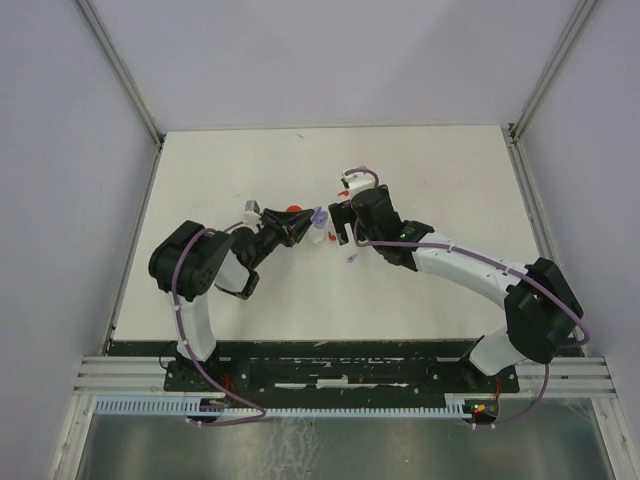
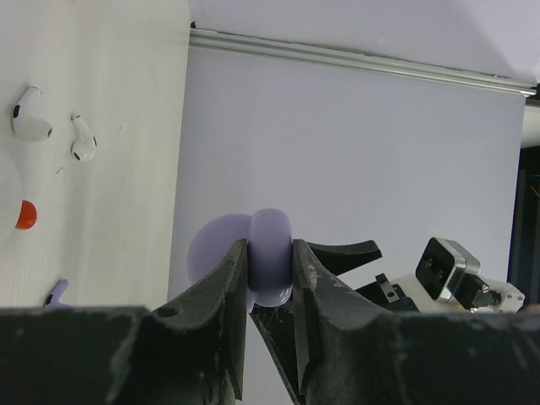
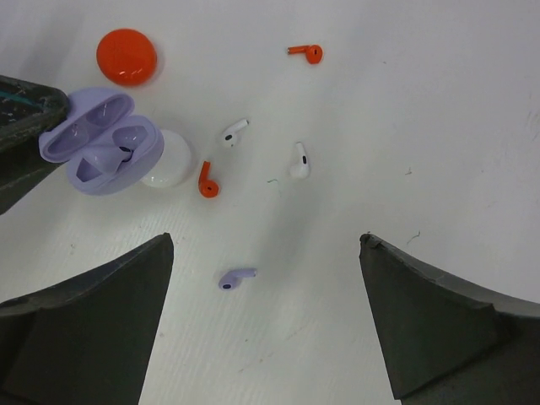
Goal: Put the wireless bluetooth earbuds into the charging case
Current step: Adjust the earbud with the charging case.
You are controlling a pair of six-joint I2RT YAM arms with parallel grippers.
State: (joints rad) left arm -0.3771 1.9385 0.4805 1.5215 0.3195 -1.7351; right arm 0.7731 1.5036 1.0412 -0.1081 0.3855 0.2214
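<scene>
Left gripper, jaws clamped on the open lavender case; right gripper, jaws spread wide and empty, above the white table; loose on it right of the case lie two red earbuds, two white earbuds and, nearest, one lavender earbud; a red case and a white case sit beside the lavender one.

From above, the lavender earbud is a speck, its shape too small to tell, and the lavender case is mostly in view at the tips of the left gripper. In the left wrist view its fingers cover the case's lower part. The gripper half hides the lavender earbud. The blurred white case, cut by the left edge, covers part of a red earbud. In the right wrist view the right gripper runs off the bottom edge.
</scene>
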